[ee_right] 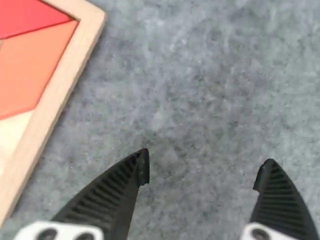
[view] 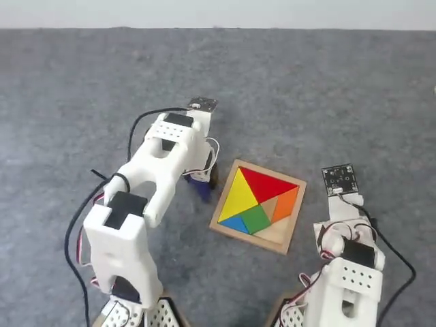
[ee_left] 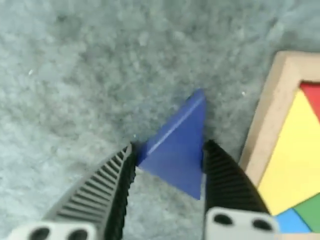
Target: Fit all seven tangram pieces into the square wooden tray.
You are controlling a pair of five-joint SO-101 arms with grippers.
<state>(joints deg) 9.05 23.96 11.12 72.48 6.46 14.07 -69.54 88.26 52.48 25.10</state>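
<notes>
White arms [view: 146, 184], black cables, seemingly ridged fingers [ee_left: 107, 192].

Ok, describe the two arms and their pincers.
The left arm and right arm are blocky white plastic with black motors and loose black cables. The left pincer and right pincer have black ribbed fingers on pale bases.

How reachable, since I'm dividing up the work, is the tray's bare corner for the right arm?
Probably yes: the right gripper hangs open over carpet beside the tray, with nothing between it and the bare corner.
</notes>
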